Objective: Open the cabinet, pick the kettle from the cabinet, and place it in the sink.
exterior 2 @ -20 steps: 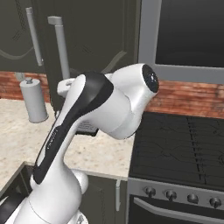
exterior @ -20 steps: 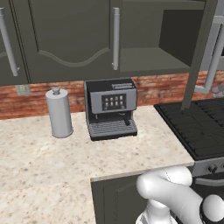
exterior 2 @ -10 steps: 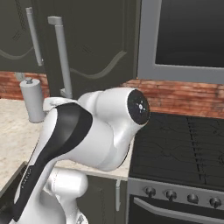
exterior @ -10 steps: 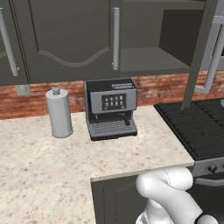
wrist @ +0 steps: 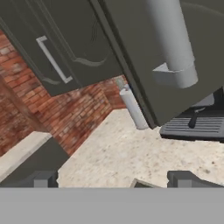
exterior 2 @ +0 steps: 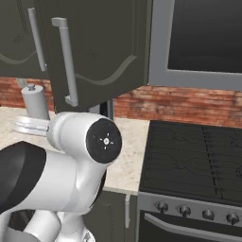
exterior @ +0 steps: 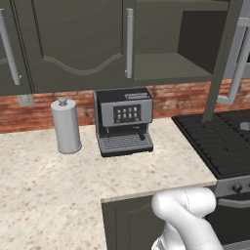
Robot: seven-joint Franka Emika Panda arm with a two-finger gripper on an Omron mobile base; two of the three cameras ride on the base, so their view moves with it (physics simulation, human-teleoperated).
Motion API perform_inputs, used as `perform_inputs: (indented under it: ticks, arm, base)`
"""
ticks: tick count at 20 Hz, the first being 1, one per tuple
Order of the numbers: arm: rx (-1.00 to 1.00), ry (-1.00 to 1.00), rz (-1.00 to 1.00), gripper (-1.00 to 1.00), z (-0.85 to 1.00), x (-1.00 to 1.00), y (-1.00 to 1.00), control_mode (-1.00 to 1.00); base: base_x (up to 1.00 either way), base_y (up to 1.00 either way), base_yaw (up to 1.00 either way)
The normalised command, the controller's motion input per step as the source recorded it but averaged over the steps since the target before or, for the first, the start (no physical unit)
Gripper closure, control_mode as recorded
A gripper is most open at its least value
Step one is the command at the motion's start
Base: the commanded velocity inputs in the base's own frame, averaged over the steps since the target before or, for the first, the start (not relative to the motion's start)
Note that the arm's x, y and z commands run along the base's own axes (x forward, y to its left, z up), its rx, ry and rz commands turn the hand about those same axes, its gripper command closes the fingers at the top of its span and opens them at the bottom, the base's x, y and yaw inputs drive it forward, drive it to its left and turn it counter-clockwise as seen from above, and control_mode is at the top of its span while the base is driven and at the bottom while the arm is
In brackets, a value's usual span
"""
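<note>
Left base view: matte grey-green cabinet (exterior: 161, 58), right door swung open on a bare flat shelf; speckled stone counter (exterior: 44, 185). Right base view: arched-panel door (exterior 2: 101, 52). Hand view: gripper (wrist: 111, 179) fingers spread, empty.

The cabinet (exterior: 83, 44) is dark grey-green with silver bar handles (exterior: 129, 44). Behind the counter runs a red brick wall (exterior: 171, 100). The counter (exterior: 58, 180) is speckled beige. The coffee machine (exterior: 123, 121) is black and grey, the canister (exterior: 66, 126) plain grey, the stove (exterior 2: 189, 160) black.
</note>
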Motion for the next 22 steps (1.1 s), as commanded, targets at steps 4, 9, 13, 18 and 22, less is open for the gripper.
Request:
perform_inputs:
  ticks: [4, 9, 13, 18, 22]
  arm:
    - [0.00, 0.01, -0.10, -1.00, 0.10, -0.32, 0.39, -1.00]
    - [0.00, 0.01, -0.11, -1.00, 0.07, -0.30, 0.44, -1.00]
    - [0.00, 0.02, -0.03, -1.00, 0.04, -0.11, 0.42, -1.00]
    - [0.00, 0.01, 0.00, -1.00, 0.00, 0.02, 0.38, -1.00]
    - [0.00, 0.00, -0.01, -1.00, 0.00, 0.06, 0.40, -1.00]
  base:
    - [0.00, 0.00, 0.00]
    - [0.00, 0.00, 0.00]
    - [0.00, 0.00, 0.00]
    - [0.00, 0.00, 0.00]
    - [0.00, 0.00, 0.00]
